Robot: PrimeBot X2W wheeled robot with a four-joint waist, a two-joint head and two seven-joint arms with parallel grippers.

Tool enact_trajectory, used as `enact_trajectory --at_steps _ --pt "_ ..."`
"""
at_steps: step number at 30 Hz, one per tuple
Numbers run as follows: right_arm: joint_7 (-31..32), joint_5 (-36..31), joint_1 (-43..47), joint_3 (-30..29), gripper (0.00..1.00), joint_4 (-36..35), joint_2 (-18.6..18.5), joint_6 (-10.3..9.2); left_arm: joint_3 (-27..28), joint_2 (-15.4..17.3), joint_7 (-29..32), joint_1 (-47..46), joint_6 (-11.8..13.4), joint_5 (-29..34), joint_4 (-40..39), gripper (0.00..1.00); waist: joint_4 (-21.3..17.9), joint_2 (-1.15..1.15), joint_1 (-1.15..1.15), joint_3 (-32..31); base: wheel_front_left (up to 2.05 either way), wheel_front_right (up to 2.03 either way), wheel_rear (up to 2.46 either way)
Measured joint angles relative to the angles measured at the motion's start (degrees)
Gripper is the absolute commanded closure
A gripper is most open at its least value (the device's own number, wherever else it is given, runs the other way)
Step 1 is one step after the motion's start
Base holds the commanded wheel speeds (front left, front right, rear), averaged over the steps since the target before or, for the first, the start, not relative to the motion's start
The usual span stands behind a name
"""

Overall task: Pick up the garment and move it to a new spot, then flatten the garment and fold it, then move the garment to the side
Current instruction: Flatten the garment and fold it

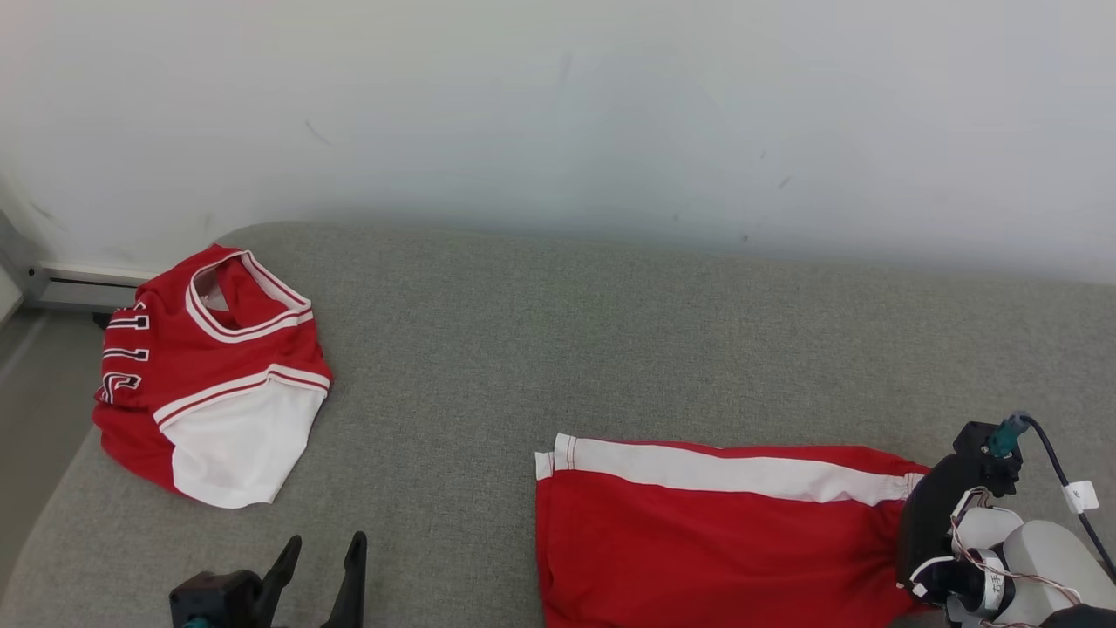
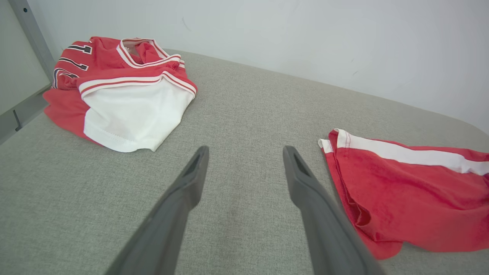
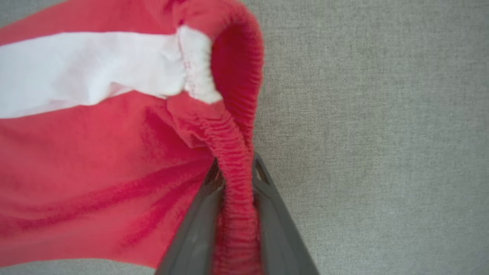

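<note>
Red shorts (image 1: 697,541) lie spread out, well to the right of the folded jersey (image 1: 214,375). The right gripper (image 3: 237,164) is clamped on their elastic waistband (image 3: 233,126), and the left gripper (image 2: 244,152) hangs wide open between jersey and shorts.

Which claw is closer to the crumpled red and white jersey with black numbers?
Left. The left gripper hovers open just short of the jersey, not touching. The right gripper is far to its right, pinching the waistband of the red white-striped shorts.

Bare indoor room: grey fabric surface (image 1: 540,349), scuffed white wall (image 1: 558,105).
</note>
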Motion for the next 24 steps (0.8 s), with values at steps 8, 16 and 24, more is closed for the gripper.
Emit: enact_trajectory --at_steps 8,16,24 --pt "-0.69 -0.55 0.6 -0.42 0.0 0.13 -0.2 0.0 -0.64 0.0 0.51 -0.06 -0.01 0.09 -0.65 0.0 0.47 0.0 0.0 0.43 0.0 0.0 0.0" --pt "-1.09 -0.86 0.48 -1.35 0.0 0.42 0.14 0.0 -0.7 0.05 0.81 -0.21 -0.01 0.1 -1.46 0.0 1.76 0.0 0.0 1.67 0.0 0.0 0.0" --pt "-1.55 -1.1 -1.81 -1.89 1.0 2.01 1.41 -0.2 -0.7 0.04 1.08 -1.24 -0.01 0.11 -1.47 0.0 3.14 0.0 0.0 2.83 0.0 0.0 0.0"
